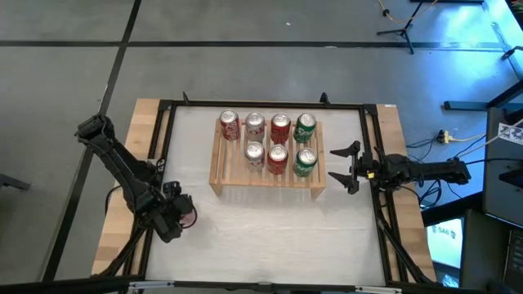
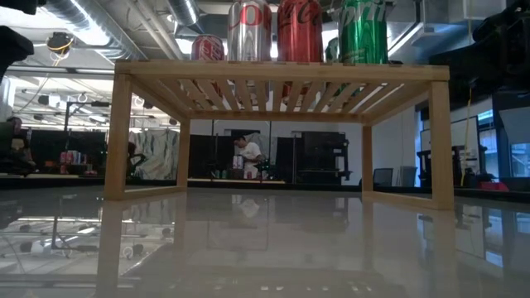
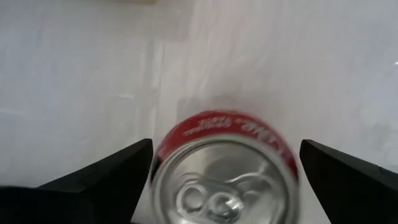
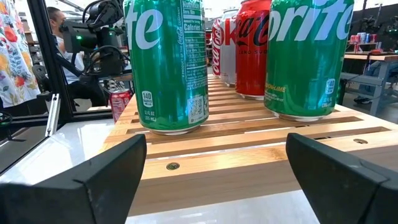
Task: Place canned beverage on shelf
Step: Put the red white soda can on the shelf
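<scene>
Red can upright, axis vertical, between open left end effector fingers.

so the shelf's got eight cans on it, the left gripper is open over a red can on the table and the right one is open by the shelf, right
Not eight: the high view shows seven cans on the shelf, with one front slot free. The rest holds: the left gripper is open over the red can on the table, and the right gripper is open by the shelf.

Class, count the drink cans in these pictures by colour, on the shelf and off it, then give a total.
Red cans: 4, three on the shelf and one on the table between the left gripper's open jaws
Silver cans: 2
Green cans: 2
Total: 8 cans
</scene>
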Robot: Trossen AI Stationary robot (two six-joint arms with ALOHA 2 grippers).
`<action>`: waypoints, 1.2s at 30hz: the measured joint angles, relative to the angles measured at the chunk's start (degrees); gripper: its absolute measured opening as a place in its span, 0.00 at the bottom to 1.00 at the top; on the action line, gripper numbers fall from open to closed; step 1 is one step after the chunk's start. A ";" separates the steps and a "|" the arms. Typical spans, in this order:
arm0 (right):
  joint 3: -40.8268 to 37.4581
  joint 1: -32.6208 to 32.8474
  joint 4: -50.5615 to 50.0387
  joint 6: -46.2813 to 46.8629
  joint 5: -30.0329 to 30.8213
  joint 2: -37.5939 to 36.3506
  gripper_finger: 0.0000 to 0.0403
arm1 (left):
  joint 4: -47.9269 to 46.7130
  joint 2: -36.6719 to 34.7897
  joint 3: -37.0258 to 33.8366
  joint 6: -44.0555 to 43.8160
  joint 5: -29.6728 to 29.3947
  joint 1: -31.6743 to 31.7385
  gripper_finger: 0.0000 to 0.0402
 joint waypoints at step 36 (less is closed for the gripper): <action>-0.02 0.00 0.01 -0.01 -0.02 0.00 0.95 | 0.52 0.00 0.00 18.01 0.78 0.00 0.91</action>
